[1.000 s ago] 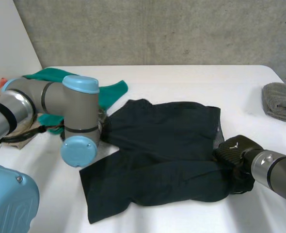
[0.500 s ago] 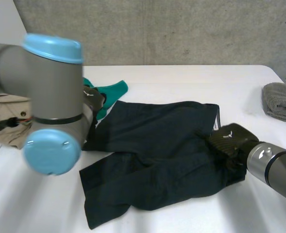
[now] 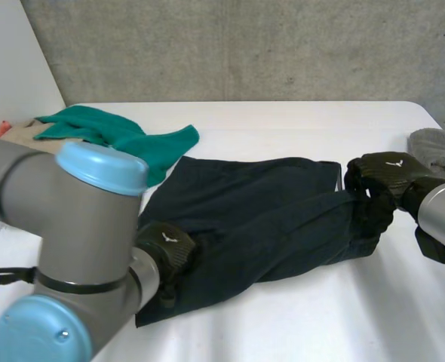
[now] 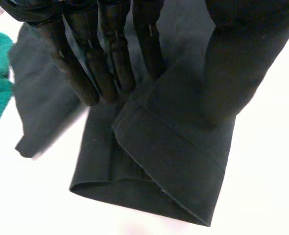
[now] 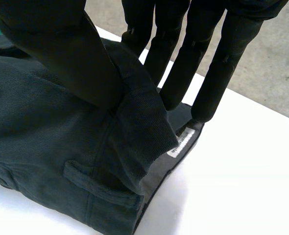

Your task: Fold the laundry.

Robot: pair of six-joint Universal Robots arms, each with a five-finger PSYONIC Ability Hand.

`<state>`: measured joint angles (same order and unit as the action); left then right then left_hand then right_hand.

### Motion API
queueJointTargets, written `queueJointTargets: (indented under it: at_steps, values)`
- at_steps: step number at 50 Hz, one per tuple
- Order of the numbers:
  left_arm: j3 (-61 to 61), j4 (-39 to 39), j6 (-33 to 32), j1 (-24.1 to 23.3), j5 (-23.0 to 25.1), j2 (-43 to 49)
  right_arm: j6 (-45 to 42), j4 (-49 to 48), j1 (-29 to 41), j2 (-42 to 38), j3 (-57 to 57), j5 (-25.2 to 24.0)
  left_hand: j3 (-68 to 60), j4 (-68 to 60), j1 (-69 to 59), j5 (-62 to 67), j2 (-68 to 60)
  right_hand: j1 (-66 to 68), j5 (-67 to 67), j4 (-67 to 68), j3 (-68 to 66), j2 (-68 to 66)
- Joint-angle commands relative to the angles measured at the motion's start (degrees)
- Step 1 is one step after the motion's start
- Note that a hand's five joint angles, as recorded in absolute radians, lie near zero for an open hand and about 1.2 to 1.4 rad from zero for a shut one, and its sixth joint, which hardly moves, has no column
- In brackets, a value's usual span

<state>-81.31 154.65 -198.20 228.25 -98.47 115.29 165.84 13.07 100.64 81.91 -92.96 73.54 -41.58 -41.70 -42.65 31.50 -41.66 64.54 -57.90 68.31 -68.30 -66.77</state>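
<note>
Dark shorts (image 3: 260, 219) are lying lengthwise across the middle of the white table (image 3: 298, 324), with the waistband toward your right arm and the leg hems toward your left. A green cloth (image 3: 124, 139) is sitting just beside the far hem corner. A grey towel (image 3: 437, 147) is sitting at the table's right edge, near the waistband end.

Left hand (image 3: 166, 247): it is open over the hem end. In the left wrist view its fingers (image 4: 110, 63) are running straight over the cloth while the thumb (image 4: 237, 63) is held apart, so the leg is not yet being pinched between them. Two hems (image 4: 149, 196) are showing, lying apart, side by side.

Right hand (image 3: 381, 172): it is clamping the waistband (image 5: 134, 98) — thumb (image 5: 61, 54) on the outer face, straight fingers (image 5: 218, 63) behind it, just beside a white tag (image 5: 180, 143). A belt loop (image 5: 93, 183) is hanging under the thumb.

Judgement: you are working the align-and-stretch step. The legs appear to be laid side by side, and the cloth is held only by the right hand. No crosswise fold is made yet.

Next move, as I am reading it — you are needing to close the left hand on the hem end first. Then carry one end over to meet the other, edges matched, before letting go. The green cloth is lying close enough to snag on the hem side.
</note>
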Motion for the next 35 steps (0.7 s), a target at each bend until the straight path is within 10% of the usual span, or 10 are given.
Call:
queueJointTargets:
  at_steps: [1, 19, 35]
  values:
    - [0.8, 1.0, 0.44, -2.98, -2.68, 1.87, -2.26, 1.78, -0.97, 0.18, -1.25, -2.43, -35.33, -35.21, -34.25, 35.4, -35.25, 15.46, -12.1, 11.69, -11.7, -13.23]
    - [-9.66, -11.39, -7.55, -5.0, -0.67, -10.08, -49.37, 32.54, -6.42, -0.52, -4.95, -7.19, -38.42, -38.3, -37.35, 38.5, -38.34, 15.46, -12.1, 11.69, -11.7, -13.23]
    - [25.21, 1.79, -8.87, 3.43, -8.76, 8.01, -19.33, 1.27, 1.75, -14.93, 11.83, 1.24, -38.42, -38.3, -37.35, 38.5, -38.34, 15.46, -12.1, 11.69, -11.7, -13.23]
